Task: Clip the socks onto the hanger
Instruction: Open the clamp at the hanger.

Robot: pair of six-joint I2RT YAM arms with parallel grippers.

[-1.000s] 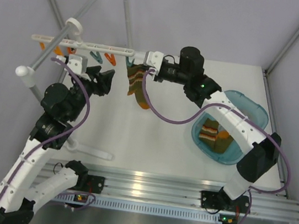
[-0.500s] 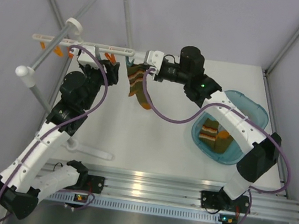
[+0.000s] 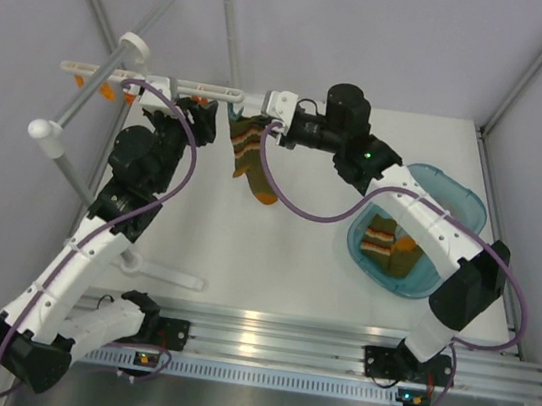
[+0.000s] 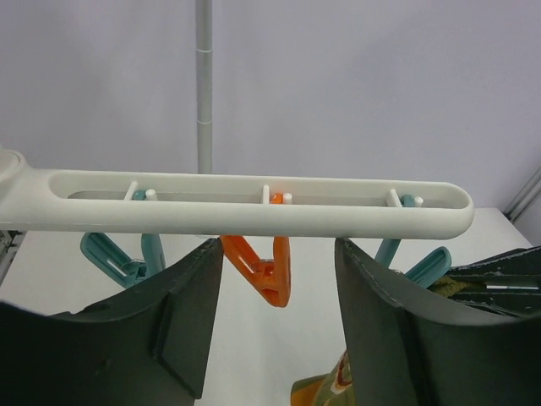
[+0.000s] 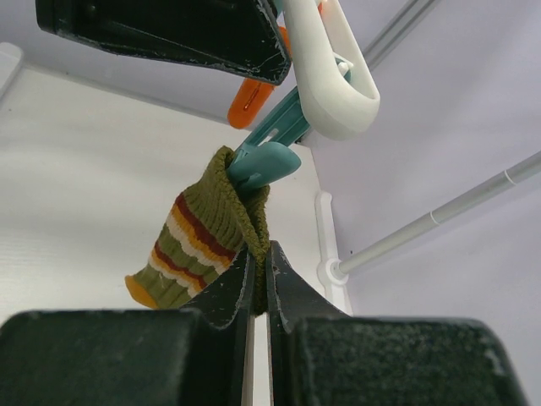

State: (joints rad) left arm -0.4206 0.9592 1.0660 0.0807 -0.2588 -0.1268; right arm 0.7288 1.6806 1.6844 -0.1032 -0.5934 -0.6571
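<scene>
While the right end effector point(image 5: 259, 264) gripped the sock point(image 5: 194, 241) beside the hanger point(image 4: 254, 216), the left end effector point(image 4: 277, 262) had moved in there, open around an orange clip point(image 4: 264, 272); clipping seemed near.

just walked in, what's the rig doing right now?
The right gripper has a striped sock pinched by its cuff and holds it up at the teal clip on the end of the hanger. The clip's tip sits on the cuff, but I can't tell if it grips. The left gripper is open just under the hanger bar, fingers either side of the orange clip. The remaining socks lie in the blue tub.
</scene>
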